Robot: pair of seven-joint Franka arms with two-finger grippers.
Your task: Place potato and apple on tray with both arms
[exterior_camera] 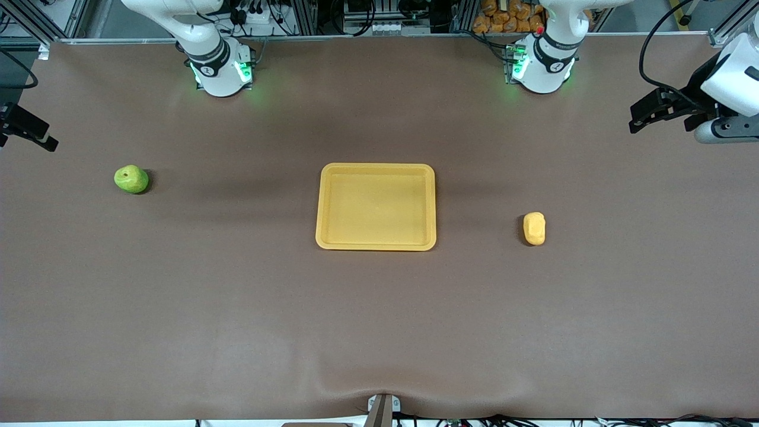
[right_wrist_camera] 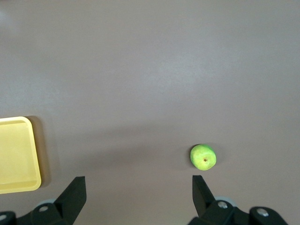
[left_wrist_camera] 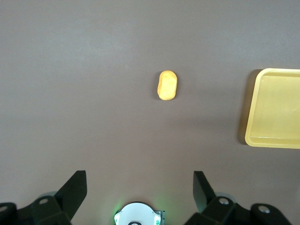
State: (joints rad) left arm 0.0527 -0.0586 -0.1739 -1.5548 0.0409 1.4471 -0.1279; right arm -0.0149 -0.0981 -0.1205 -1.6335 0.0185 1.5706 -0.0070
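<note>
A green apple [exterior_camera: 131, 179] sits on the brown table [exterior_camera: 237, 308] toward the right arm's end, well apart from the yellow-orange tray [exterior_camera: 325, 204] at the table's middle, which holds nothing. A potato [exterior_camera: 534, 229] lies toward the left arm's end, slightly nearer the front camera than the apple. The right gripper [right_wrist_camera: 138, 194] hangs high above the table with its fingers [right_wrist_camera: 75, 192] spread wide and empty, the apple in its wrist view. The left gripper [left_wrist_camera: 139, 190] hovers high over its end of the table, likewise parted and empty, the potato below.
</note>
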